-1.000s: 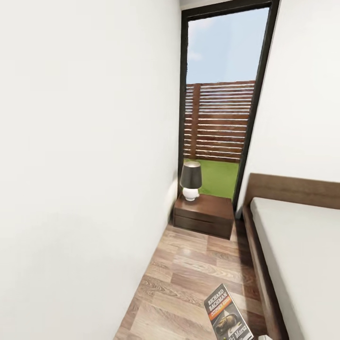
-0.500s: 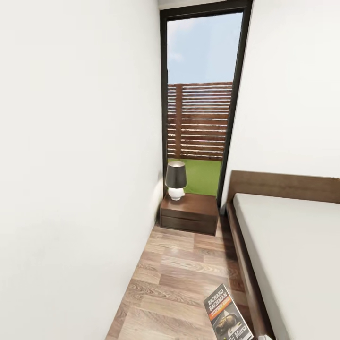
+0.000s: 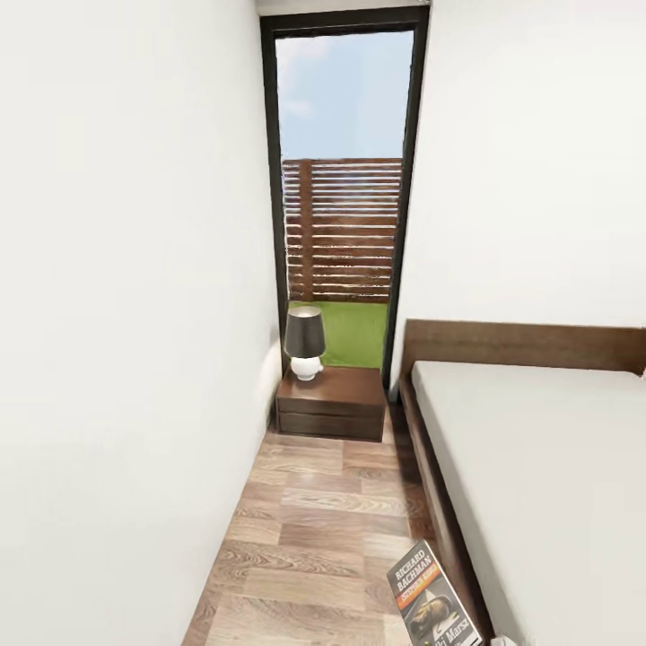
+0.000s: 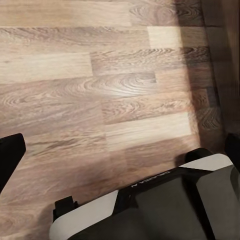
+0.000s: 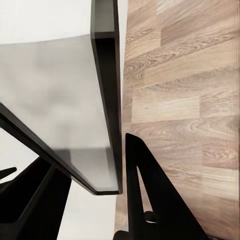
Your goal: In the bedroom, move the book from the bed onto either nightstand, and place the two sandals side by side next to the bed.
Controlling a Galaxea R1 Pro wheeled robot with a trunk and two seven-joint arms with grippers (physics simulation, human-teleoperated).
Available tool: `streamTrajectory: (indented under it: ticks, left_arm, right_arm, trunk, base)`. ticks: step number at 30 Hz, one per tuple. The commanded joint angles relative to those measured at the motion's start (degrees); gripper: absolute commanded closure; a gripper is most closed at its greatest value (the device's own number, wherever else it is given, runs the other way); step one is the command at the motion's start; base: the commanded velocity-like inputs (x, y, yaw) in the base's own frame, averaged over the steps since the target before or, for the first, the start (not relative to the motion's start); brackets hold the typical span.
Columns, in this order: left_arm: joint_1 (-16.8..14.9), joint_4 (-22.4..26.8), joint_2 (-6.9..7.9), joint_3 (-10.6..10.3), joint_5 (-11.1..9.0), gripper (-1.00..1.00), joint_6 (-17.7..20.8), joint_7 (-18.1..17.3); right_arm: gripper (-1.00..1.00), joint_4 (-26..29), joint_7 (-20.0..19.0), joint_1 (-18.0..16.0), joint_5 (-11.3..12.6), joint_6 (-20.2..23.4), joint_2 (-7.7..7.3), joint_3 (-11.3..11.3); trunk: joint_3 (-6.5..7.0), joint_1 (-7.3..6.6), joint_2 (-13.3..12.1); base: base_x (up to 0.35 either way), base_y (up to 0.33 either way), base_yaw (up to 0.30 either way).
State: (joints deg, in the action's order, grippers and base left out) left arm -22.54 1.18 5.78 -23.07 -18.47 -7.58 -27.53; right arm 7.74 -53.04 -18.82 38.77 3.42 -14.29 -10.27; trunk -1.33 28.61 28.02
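The book [image 3: 431, 606] rides low in the head view, held up in the right claw [image 5: 117, 165], whose dark fingers clench its grey slab, so it is off the bed [image 3: 538, 467] for carrying. The left claw [image 4: 120, 150] is open and empty; it hangs over bare floor [image 4: 100, 90]. Ahead, 1 nightstand [image 3: 345, 390] sits by the window [image 3: 341, 179], its lamp [image 3: 304, 343] leaving free top. The aisle between wall [image 3: 126, 314] and bed frame is narrow.

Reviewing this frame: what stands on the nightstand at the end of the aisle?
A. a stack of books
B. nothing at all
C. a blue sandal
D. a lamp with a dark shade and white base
D: in the head view a lamp with a dark shade and white base stands on the nightstand below the window.
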Motion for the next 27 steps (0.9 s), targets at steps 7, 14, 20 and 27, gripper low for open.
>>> streamTrajectory:
  ticks: [7, 14, 20, 27]
  left_arm:
    - [0.0, 0.0, 0.02, -0.5, -0.4, -1.0, -0.2, -0.2]
    - [0.0, 0.0, 0.02, -0.5, -0.4, -1.0, -0.2, -0.2]
    - [0.0, 0.0, 0.02, -0.5, -0.4, -1.0, -0.2, -0.2]
    - [0.0, 0.0, 0.02, -0.5, -0.4, -1.0, -0.2, -0.2]
  right_arm:
    - [1.0, 0.0, -0.2, -0.1, 0.6, 0.3, -0.01, -0.4]
    - [1.0, 0.0, -0.2, -0.1, 0.6, 0.4, 0.02, -0.4]
    - [1.0, 0.0, -0.2, 0.0, 0.6, 0.3, -0.03, -0.4]
    - [1.0, 0.0, -0.2, -0.1, 0.6, 0.4, -0.01, -0.4]
  trunk:
    - [-0.12, 0.03, 0.1]
    - [-0.12, 0.03, 0.1]
    - [-0.12, 0.03, 0.1]
    - [-0.12, 0.03, 0.1]
  base:
    - [0.0, 0.0, -0.243]
    - [0.0, 0.0, -0.18]
    - [0.0, 0.0, -0.088]
    - [0.116, 0.0, -0.12]
